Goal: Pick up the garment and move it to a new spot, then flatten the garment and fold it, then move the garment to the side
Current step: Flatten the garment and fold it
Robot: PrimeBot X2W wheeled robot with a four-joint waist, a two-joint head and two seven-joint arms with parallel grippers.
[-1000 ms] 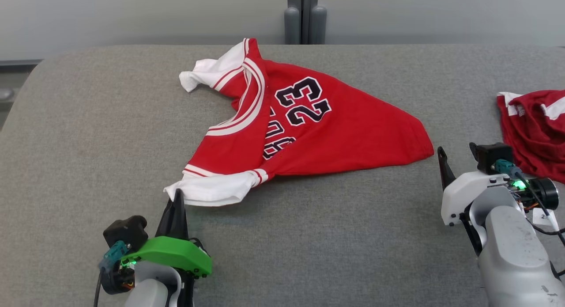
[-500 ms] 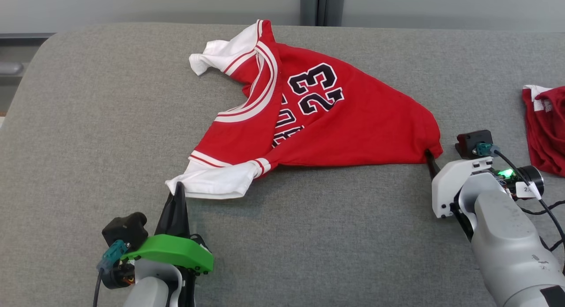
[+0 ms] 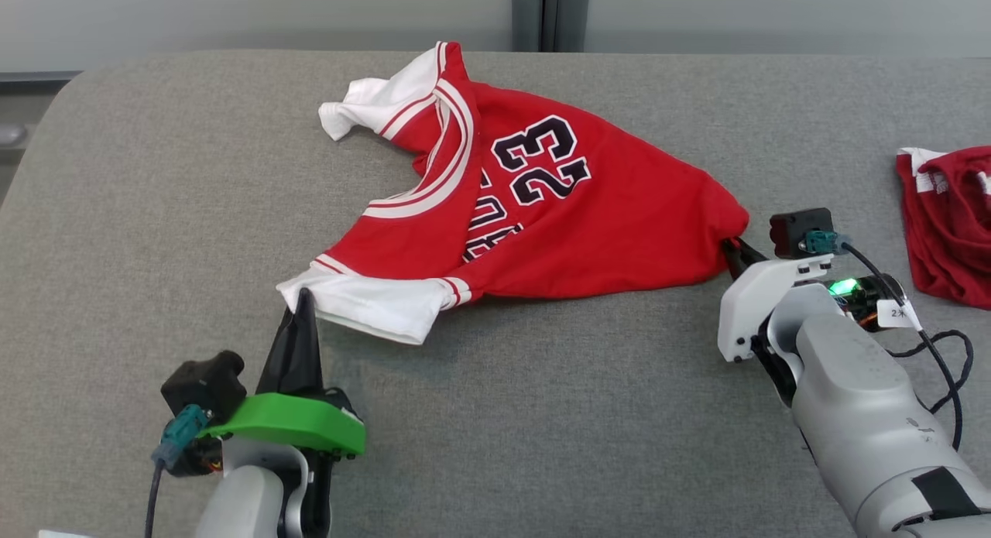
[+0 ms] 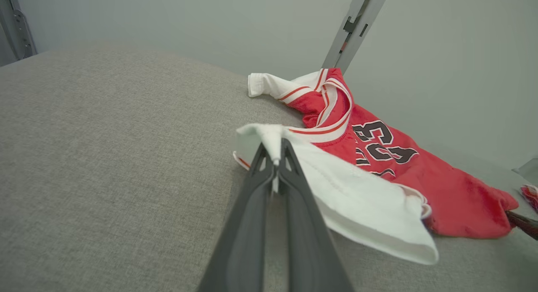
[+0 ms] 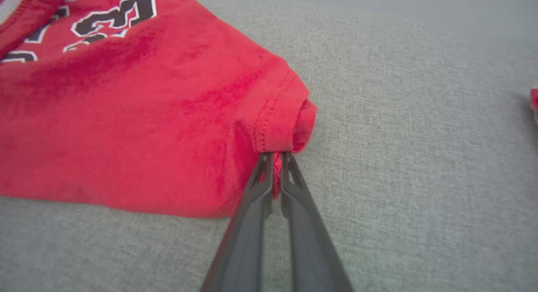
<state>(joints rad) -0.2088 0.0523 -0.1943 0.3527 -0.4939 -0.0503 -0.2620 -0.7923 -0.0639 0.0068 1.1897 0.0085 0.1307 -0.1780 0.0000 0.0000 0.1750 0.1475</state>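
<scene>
Pinching a fold of white cloth between its tips, the left claw (image 4: 275,157) is clenched on the edge of the white sleeve (image 3: 372,310), its two dark fingers pressed together with fabric showing between them. The right claw (image 5: 275,159) is clamped just as tight, with a sliver of red cloth caught between its fingers right under the rolled red hem corner (image 5: 290,124).

The two grips sit at opposite ends of the jersey (image 3: 588,236). I judge this deliberate: holding a sleeve on one side and a bottom corner on the other lets the arms lift and carry the cloth together, or draw it taut to spread it, without it bunching.

The jersey lies crumpled and partly folded over itself in the middle of the table (image 3: 542,430), nearer the far edge than the near one. Its number faces up and its other sleeve is twisted toward the far edge. It appears to rest on the table along most of its length, with the white sleeve edge in the left claw raised slightly. A second red garment (image 3: 948,228) lies by the right edge, apart from the jersey.
</scene>
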